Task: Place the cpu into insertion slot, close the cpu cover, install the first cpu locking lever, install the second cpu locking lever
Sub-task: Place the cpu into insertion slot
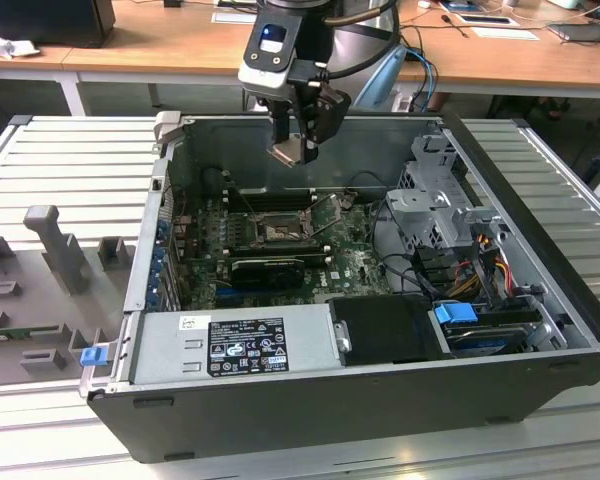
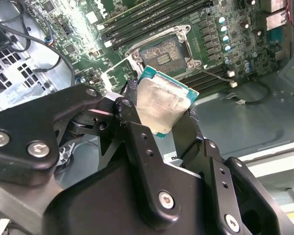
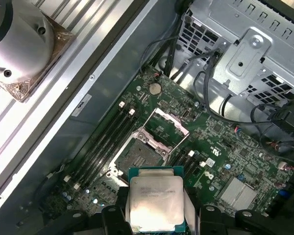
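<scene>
Jaws stood clamped on the cpu point(image 3: 155, 204), one of the black fingers point(image 2: 137, 142) on each of two opposite edges, and we judged that hold deliberate: it left the pale metal face turned up toward the wrist and the contact side free to go down flat. We saw the gripper point(image 1: 295, 150) hanging over the open computer case point(image 1: 380, 400), up around the height of its rim and above the motherboard point(image 1: 355, 262), so the chip was in the air, well apart from the insertion slot point(image 1: 277, 232) and not yet seated. The cpu cover point(image 3: 174, 120) stood swung up beside the slot, which we took as the reason the socket's grey centre lay bare to receive the chip. The exterior view gave us height, the chip hanging clear over the board, with the power supply point(image 1: 235, 340) along the near wall and the drive cage point(image 1: 435, 200) at the exterior view's right. The first wrist view gave us alignment instead: the chip turned at a clear angle to the slot and just short of it along the line of sight, the raised cover beyond. The second wrist view gave us the grip itself, black fingers pressed to the chip's green-rimmed edges with no gap that we could see
</scene>
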